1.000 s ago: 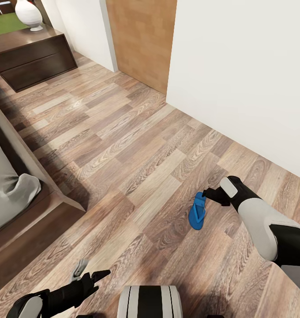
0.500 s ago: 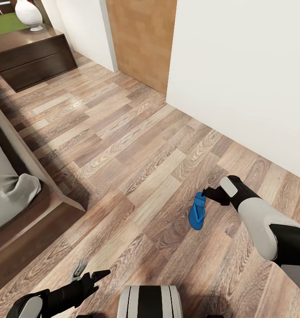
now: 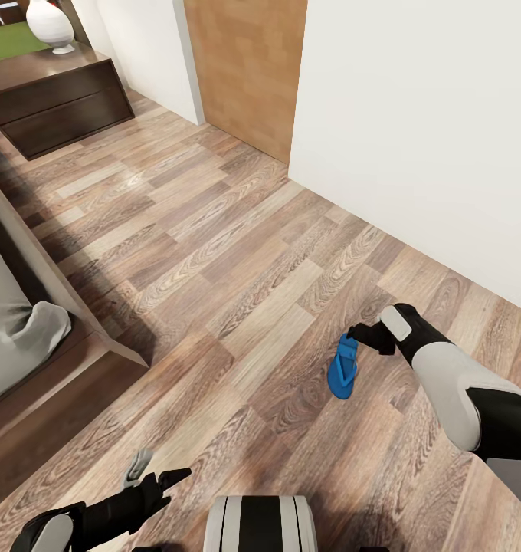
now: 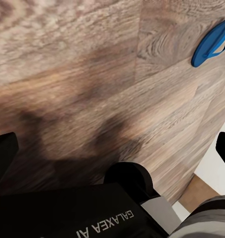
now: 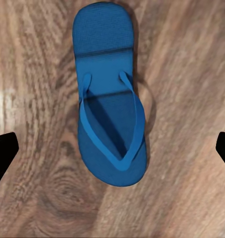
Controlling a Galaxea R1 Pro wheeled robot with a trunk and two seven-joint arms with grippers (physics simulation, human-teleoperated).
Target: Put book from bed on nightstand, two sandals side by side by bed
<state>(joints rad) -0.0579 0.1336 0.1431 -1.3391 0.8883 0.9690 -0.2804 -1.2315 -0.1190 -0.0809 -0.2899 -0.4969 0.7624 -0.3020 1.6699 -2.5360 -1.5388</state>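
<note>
Hovering low over the floor (image 3: 237,253), the left claw (image 3: 157,479) is spread, grasping nothing. Farther out, the right claw (image 3: 360,337) hangs released above one blue sandal (image 5: 110,106); its wrist view shows the straps facing up. Beyond stand the bed (image 3: 31,322) and nightstand (image 3: 57,100).

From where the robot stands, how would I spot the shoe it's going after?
Find the wooden door, then follow the white wall along the plank floor towards the robot's right arm. Just ahead of the right gripper lies a flat sandal, the one bright blue thing on the brown boards.
</note>
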